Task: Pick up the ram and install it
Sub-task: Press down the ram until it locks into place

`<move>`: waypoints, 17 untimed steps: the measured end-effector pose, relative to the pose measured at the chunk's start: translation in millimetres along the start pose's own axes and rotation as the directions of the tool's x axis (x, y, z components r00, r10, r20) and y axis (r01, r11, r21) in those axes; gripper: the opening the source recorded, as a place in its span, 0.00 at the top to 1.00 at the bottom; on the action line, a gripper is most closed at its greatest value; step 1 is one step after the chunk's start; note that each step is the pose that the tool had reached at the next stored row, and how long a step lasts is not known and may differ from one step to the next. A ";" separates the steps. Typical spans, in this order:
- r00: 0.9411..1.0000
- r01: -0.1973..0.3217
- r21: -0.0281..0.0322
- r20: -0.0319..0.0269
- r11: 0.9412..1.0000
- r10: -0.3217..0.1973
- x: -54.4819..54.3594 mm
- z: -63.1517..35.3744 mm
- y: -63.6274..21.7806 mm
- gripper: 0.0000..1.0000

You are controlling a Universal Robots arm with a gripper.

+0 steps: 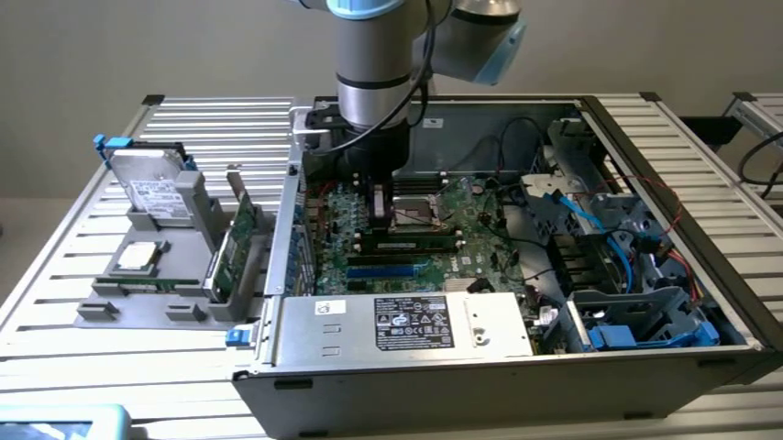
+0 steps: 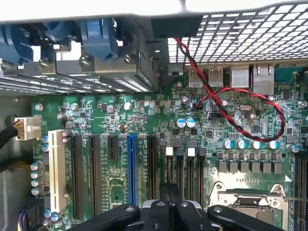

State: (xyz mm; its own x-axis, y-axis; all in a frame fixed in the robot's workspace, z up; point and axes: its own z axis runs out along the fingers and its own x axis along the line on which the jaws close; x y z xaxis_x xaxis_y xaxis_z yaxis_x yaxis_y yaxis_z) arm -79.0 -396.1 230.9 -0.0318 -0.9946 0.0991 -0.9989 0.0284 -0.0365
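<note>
Hand (image 2: 166, 195) closed on nothing I can see, fingertips together low over the motherboard (image 2: 144, 120) beside the CPU socket (image 2: 250, 204); around it the open computer case (image 1: 490, 376); ram (image 1: 149, 283) well apart, in the grey holder (image 1: 135, 307) on the surface (image 1: 73, 275), exterior view's left

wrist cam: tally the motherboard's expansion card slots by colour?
Black slots: 4 (one is shorter than the rest)
Blue slot: 1
White slot: 1
Total: 6
</note>
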 end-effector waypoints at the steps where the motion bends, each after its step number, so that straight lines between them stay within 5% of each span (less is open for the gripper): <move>1: 1.000 0.000 0.000 0.000 1.000 0.000 -0.1 1.0 0.1 0.89; 13: 1.000 0.000 0.001 0.000 1.000 0.000 -0.6 5.7 0.5 0.89; 17: 1.000 0.000 0.001 0.000 1.000 0.000 0.7 -8.2 -3.9 0.89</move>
State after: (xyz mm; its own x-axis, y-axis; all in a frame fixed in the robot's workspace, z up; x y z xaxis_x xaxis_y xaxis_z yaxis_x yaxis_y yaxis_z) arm -75.5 -396.1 239.2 -0.0321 -0.9946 0.0992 -0.9989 0.0285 -0.0374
